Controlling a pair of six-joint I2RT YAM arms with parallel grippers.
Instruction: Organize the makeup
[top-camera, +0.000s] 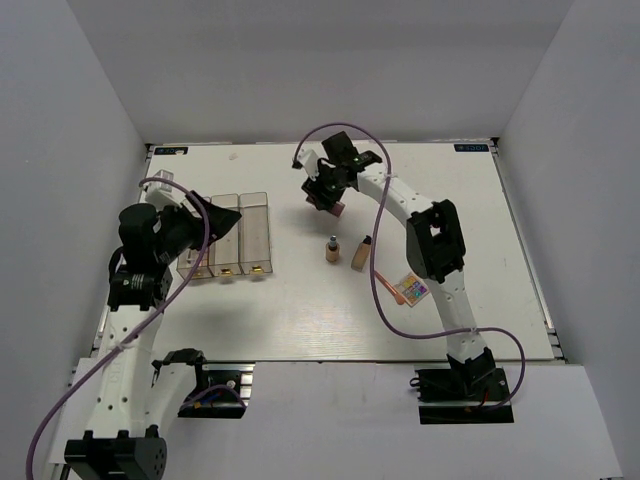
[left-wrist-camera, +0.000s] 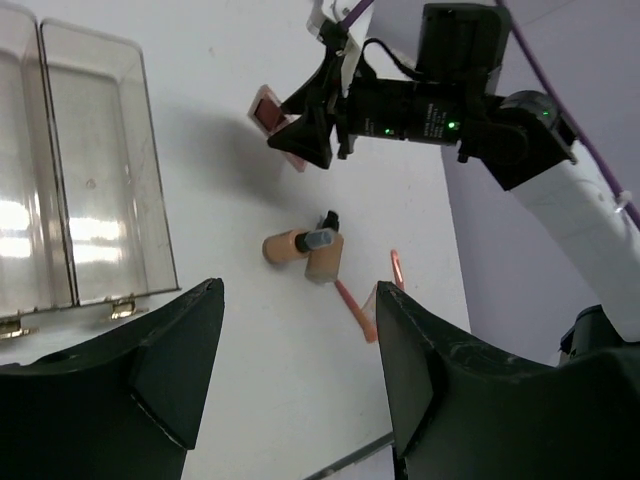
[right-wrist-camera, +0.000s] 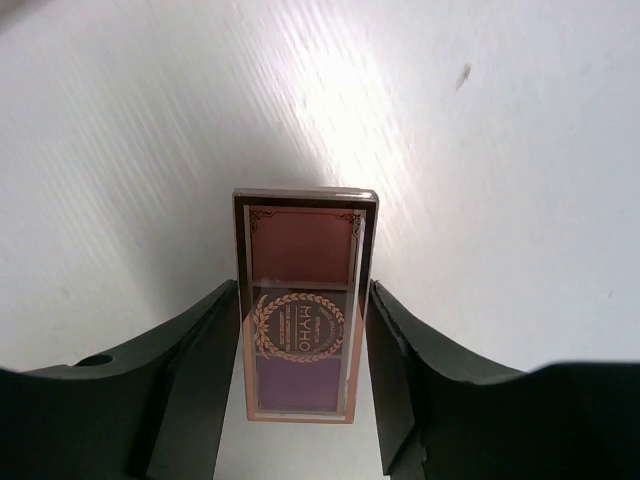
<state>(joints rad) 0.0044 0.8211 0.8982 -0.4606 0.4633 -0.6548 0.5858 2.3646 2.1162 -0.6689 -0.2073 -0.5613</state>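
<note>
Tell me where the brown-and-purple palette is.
In the top view, the palette is at the far centre of the table, clamped between the right gripper's fingers, just beyond the two foundation bottles and right of the clear box.

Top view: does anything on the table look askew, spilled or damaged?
Nothing spilled or broken. Two foundation bottles and thin pencils sit scattered mid-table at odd angles; the multicolour palette sits skewed beside the right arm. The right gripper pinches the brown palette.

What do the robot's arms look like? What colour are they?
The left arm and right arm are white tubes with chunky black joints. A purple cable loops along each. The left pincer and right pincer each have two black fingers.
</note>
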